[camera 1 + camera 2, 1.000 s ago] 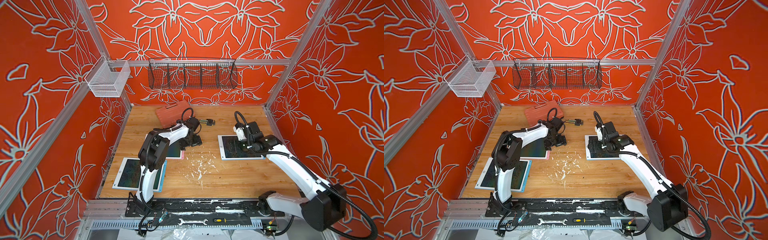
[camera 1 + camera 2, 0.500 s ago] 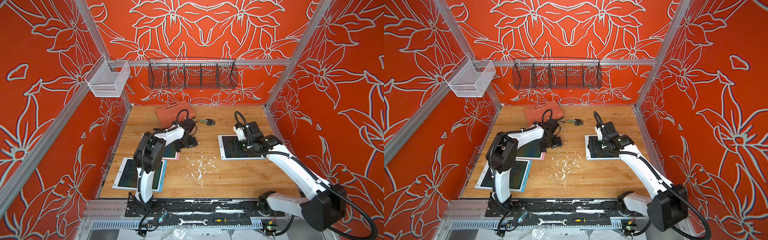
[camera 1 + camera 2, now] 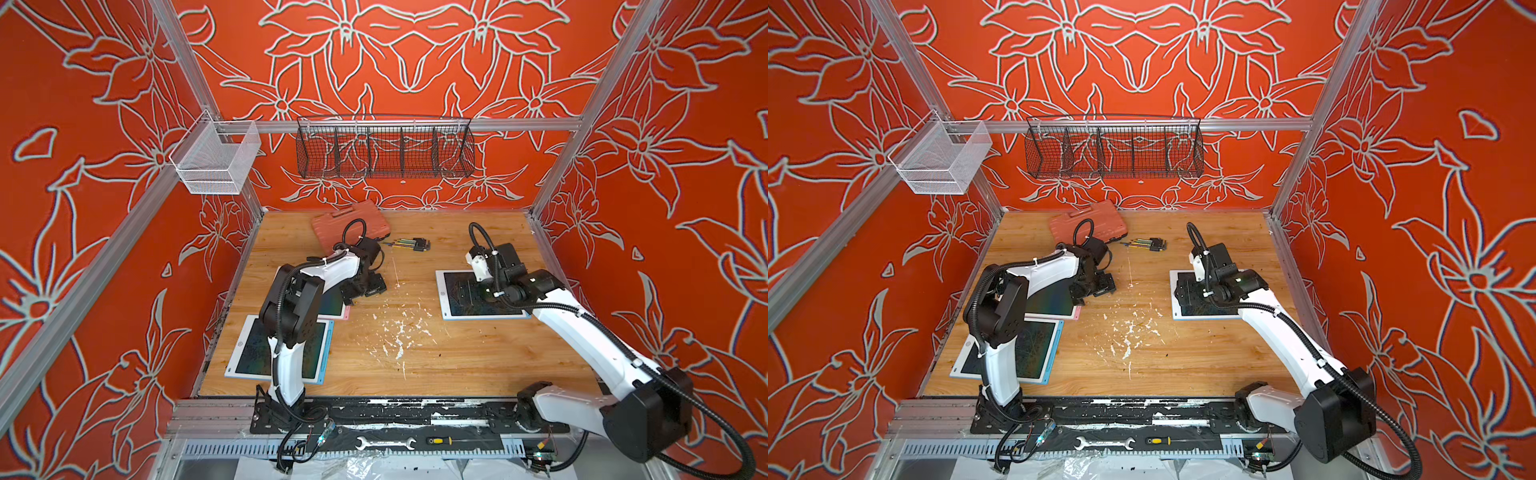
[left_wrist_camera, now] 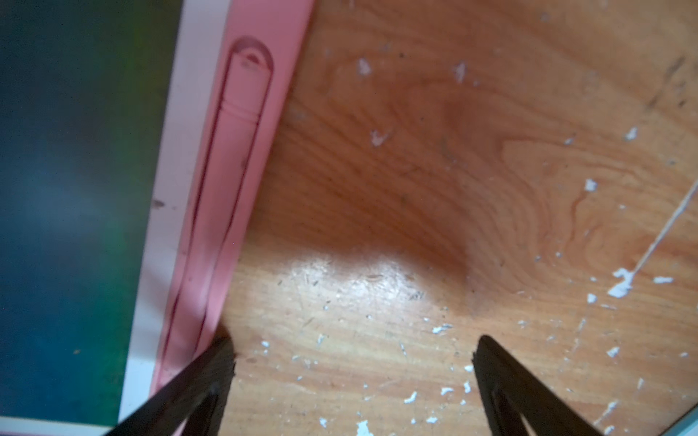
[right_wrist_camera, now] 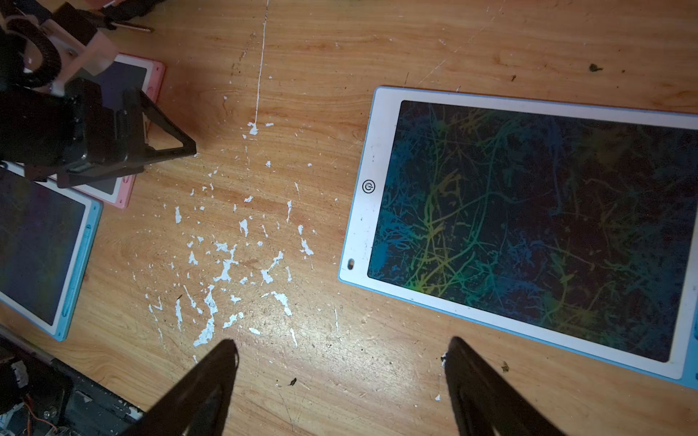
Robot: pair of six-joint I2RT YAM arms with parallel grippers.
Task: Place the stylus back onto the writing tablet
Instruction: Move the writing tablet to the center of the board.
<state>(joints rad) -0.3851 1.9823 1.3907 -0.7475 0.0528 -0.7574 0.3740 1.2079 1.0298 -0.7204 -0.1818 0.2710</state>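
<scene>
Finds pink plastic stylus [image 4: 230, 170] seated in side groove of pink-framed writing tablet [image 4: 166, 170]; sees left gripper [image 4: 351, 351], right gripper [image 5: 340, 351] with jaws wide apart.

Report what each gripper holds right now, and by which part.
Nothing is held. The left gripper stands open over the table beside the pink tablet, whose stylus lies in its slot. The right gripper hangs open near the blue tablet.
</scene>
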